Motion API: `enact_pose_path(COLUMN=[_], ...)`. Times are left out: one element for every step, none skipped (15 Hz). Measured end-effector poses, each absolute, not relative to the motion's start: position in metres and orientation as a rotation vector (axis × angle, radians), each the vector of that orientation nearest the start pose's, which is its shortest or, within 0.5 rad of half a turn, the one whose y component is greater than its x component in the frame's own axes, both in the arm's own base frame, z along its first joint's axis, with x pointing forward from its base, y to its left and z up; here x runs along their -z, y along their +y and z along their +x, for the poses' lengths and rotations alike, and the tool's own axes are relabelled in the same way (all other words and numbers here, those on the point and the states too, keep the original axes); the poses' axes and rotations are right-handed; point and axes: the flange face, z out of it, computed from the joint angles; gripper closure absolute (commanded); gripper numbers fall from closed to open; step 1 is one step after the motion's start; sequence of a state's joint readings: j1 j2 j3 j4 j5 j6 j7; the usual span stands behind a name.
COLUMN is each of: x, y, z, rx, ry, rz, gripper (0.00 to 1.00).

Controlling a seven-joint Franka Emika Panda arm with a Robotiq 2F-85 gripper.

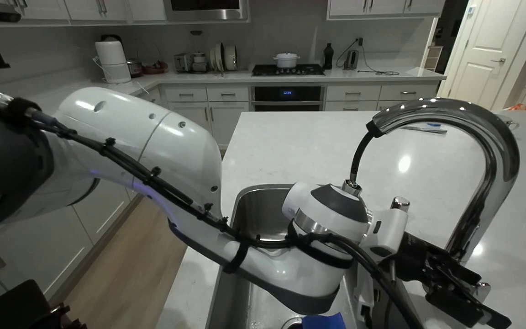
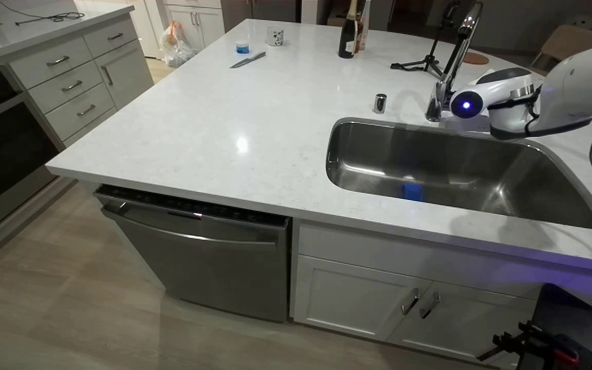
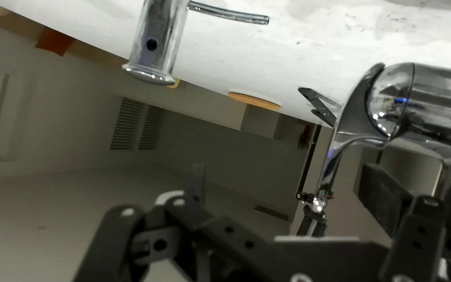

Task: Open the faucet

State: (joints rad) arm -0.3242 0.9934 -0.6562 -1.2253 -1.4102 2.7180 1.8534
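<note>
White kitchen cabinets (image 1: 228, 124) and a pale island counter (image 1: 299, 141) form the work area. In an exterior view, the robot arm (image 1: 181, 151) extends from the left over the sink (image 1: 263, 201), where a blue object (image 1: 322, 321) lies. Right of centre, a dark hose (image 1: 359, 153) hangs from the spout of the faucet (image 1: 502, 153) to a metal fitting (image 1: 351, 187) at the wrist joint; contact cannot be confirmed. Treat this hose as the likely obstruction: raising the wrist could snag it. A short chrome cylinder (image 1: 400, 203) shows next, beyond a white housing (image 1: 391, 228) on the wrist. Furthest right, the gripper (image 3: 284, 174) is beside the foot of the faucet, which stands upright at the sink's edge.

In the wrist view, a chrome post (image 3: 157, 35) is at the top, left of centre, well apart from the lever (image 3: 329, 166). The fingers (image 3: 382, 192) are spread wide and hold nothing. The lever appears between them, nearer the right-hand finger of that frame, its long axis running from the faucet body down toward the gripper; depth is uncertain. The body lies just right of the lever. The coming move probably calls for sideways pressure on the lever; keep the right-hand finger clear of the body.
</note>
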Motion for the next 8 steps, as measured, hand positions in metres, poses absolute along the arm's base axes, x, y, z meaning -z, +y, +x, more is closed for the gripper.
enact_pose_path(x=[-0.269,-0.267,-0.266,-0.264,-0.263,-0.262,-0.261,-0.261], y=[-0.518,-0.520,-0.522,-0.524,-0.526,-0.528,-0.530,-0.532], z=[0.593,0.593,0.593,0.592,0.592,0.592,0.592,0.592], rx=[-0.991,-0.989,-0.985,-0.980,-0.976,-0.973,-0.974,-0.973], ry=[-1.018,-1.016,-1.014,-1.012,-1.011,-1.010,-1.010,-1.010], rz=[1.639,1.632,1.625,1.617,1.607,1.597,1.589,1.582], gripper=[0.00,0.00,0.00,0.00,0.00,0.00,0.00,0.00])
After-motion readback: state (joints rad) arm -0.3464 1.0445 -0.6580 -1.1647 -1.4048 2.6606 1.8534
